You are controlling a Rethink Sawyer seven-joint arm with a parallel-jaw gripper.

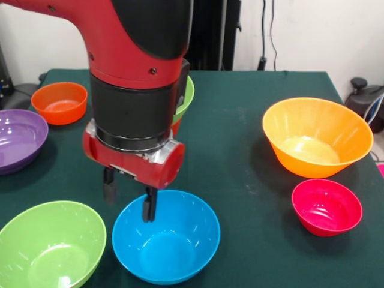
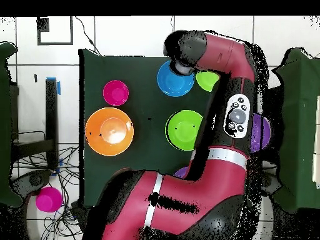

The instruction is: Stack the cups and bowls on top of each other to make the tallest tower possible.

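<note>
My gripper (image 1: pixel 129 197) hangs open over the far left rim of the blue bowl (image 1: pixel 168 246), both fingers higher than the bowl. The overhead view shows the blue bowl (image 2: pixel 172 81) partly under my wrist. A lime-green bowl (image 1: pixel 51 246) stands just left of the blue one. Behind my arm, another lime-green bowl (image 1: pixel 187 96) rests on something orange-red, mostly hidden. The same bowl (image 2: pixel 184 129) sits mid-table from above. No cup shows in either view.
A purple bowl (image 1: pixel 18 138) and a small orange-red bowl (image 1: pixel 60 102) stand at the left. The large orange bowl (image 1: pixel 318 138) and a small pink-red bowl (image 1: pixel 327 207) stand at the right. A second purple bowl (image 2: pixel 181 172) peeks out under my arm.
</note>
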